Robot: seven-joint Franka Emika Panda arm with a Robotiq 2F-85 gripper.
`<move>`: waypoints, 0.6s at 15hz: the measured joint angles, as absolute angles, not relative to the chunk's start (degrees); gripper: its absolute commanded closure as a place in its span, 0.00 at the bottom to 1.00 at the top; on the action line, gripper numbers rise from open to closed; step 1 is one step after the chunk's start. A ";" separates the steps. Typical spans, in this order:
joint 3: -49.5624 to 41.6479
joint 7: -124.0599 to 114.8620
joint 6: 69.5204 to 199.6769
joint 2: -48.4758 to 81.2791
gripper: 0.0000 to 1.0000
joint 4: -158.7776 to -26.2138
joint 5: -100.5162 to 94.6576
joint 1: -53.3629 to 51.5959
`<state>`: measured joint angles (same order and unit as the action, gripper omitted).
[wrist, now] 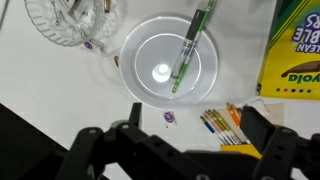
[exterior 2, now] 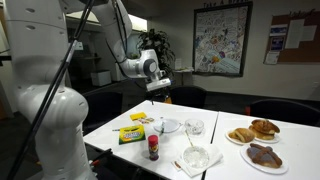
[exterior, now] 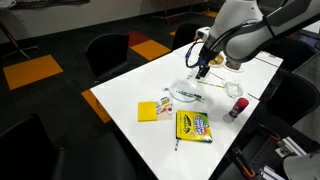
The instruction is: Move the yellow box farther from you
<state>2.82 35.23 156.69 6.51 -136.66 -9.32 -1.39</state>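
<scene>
Nothing of the task looks done yet, as we judge it. At the left in an exterior view, the yellow box (exterior: 148, 111) lies flat on the white table (exterior: 128, 90), with nothing gripping it. To its right we see the crayon box (exterior: 193, 126), then the clear dish (exterior: 187, 95). Above that dish hangs the gripper (exterior: 201, 68), well apart from the yellow box. The wrist view shows its jaws wide and empty over a green marker (wrist: 186, 50) in the dish. Reaching, grasping and pushing the box away are all left to do.

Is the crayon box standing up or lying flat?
Lying flat: the crayon box rests with its printed face up on the white table.
</scene>
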 measured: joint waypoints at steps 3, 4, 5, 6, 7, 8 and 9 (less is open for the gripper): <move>5.96 41.01 161.92 9.30 0.00 -137.72 -9.30 -1.72; 7.07 43.27 163.42 10.22 0.00 -137.96 -9.02 -1.69; 8.28 45.98 164.95 11.18 0.00 -138.12 -8.26 -1.54; 9.73 49.05 166.55 12.23 0.00 -138.23 -7.01 -1.19; 11.47 52.77 168.16 13.46 0.00 -138.27 -5.10 -0.55; 13.88 56.89 169.72 14.85 0.00 -138.27 -2.70 0.76; 17.50 61.13 171.23 16.48 0.00 -138.22 -0.14 3.25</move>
<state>17.50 61.13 171.23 16.48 -138.22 -0.14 3.25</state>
